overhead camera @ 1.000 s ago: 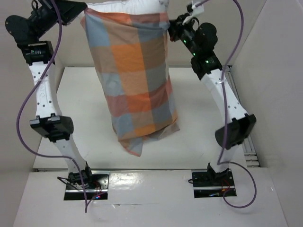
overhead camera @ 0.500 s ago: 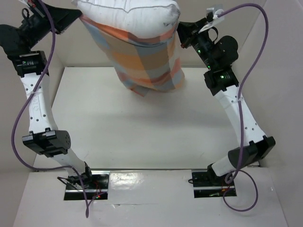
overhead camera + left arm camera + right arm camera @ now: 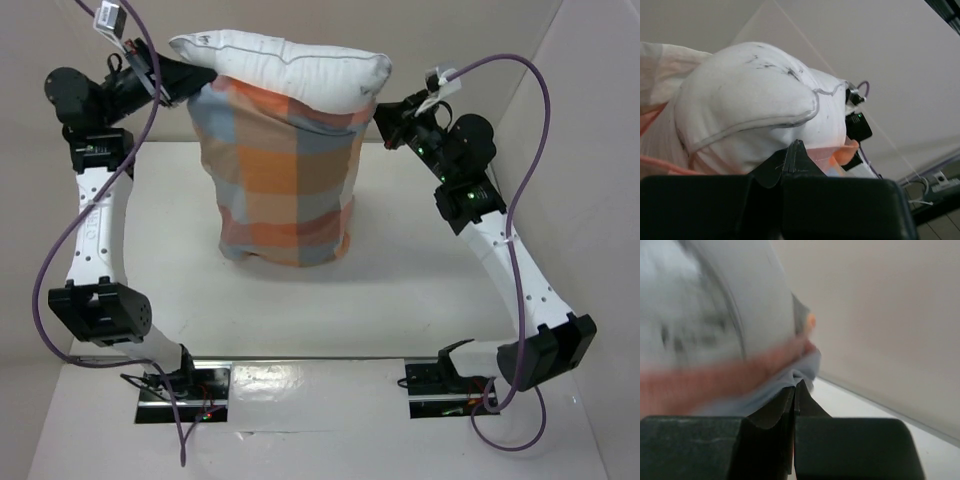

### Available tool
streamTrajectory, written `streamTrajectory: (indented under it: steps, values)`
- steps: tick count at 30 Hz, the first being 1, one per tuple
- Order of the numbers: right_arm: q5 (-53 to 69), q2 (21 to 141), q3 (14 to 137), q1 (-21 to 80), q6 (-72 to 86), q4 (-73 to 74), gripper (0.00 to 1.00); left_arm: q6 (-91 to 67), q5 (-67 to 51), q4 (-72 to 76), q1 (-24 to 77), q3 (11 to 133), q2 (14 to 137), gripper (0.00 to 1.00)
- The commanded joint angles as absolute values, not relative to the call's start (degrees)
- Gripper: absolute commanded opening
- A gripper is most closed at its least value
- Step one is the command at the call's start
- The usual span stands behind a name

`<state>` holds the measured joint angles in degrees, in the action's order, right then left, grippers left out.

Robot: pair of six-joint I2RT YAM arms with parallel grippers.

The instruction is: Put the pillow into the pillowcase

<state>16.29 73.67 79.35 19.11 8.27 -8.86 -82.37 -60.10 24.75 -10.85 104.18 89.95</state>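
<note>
The checked pillowcase [image 3: 285, 175] stands upright on the white table, mouth up, bulging with the white pillow [image 3: 290, 62] whose top end sticks out above the rim. My left gripper [image 3: 192, 78] is shut on the case's left upper edge, and my right gripper [image 3: 378, 118] is shut on its right upper edge. From the left wrist I look up at the pillow [image 3: 755, 110], with orange fabric of the pillowcase [image 3: 847, 152] at my left gripper [image 3: 795, 147]. The right wrist view is blurred; my right gripper [image 3: 796, 387] pinches light blue cloth of the pillowcase [image 3: 795, 372].
Beige walls close the table [image 3: 420, 280] at the back and right [image 3: 590, 150]. Purple cables loop from both arms. The arm bases [image 3: 180, 385] sit at the near edge on a glossy white board.
Both grippers have come down with the pillowcase from high near the top of the view. Its bottom, hanging in the air before, now rests on the table, bunched up, with the pillow top still sticking out.
</note>
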Motion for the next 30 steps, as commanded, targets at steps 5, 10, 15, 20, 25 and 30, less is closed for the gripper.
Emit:
streamTrajectory:
  steps: [5,10,15,20,25,30]
  values:
    - [16.17,82.17,106.63,18.54,7.12,-13.35,0.00,-89.03,-62.40,31.48,-13.09,124.93,97.81,0.00]
    - [14.16,75.18,104.52,18.54,7.65,-24.86,0.00,-92.98,-58.01,31.54,-21.88,138.02,99.08,0.00]
    - [15.38,72.69,92.07,18.54,7.65,-15.14,0.00,-83.27,-57.48,29.28,-18.21,120.53,90.54,0.00]
    - [11.00,72.69,75.69,18.54,7.12,-12.29,0.00,-77.79,-56.96,28.30,-8.19,104.26,89.55,0.00]
    - [10.99,78.83,95.19,18.54,5.19,-11.16,0.00,-83.83,-58.97,29.36,-4.92,123.08,101.99,0.00]
    - [10.99,79.37,110.47,18.54,5.19,-19.41,0.00,-89.45,-53.62,27.75,-11.58,149.24,107.15,0.00]
